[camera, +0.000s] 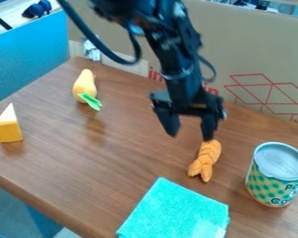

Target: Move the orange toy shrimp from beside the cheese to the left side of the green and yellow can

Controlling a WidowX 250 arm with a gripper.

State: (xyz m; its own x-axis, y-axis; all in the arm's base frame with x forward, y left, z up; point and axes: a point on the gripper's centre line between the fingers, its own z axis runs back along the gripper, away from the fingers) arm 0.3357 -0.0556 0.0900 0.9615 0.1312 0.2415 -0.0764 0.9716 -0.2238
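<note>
Shrimp flat on table, near the right fingertip – contact unclear. Gripper above, fingers wide, nothing held. Can right, upright, likely on its base for stability – printed label. Cloth near side, folded, probably for neatness. Yellow toy far left, cheese left. Red print on cardboard behind.

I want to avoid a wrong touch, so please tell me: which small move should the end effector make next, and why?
Probably a small shift to the picture's right, before any lowering. The end effector is open, but one fingertip appears right at the orange toy's far end, with the gap left of it.
</note>
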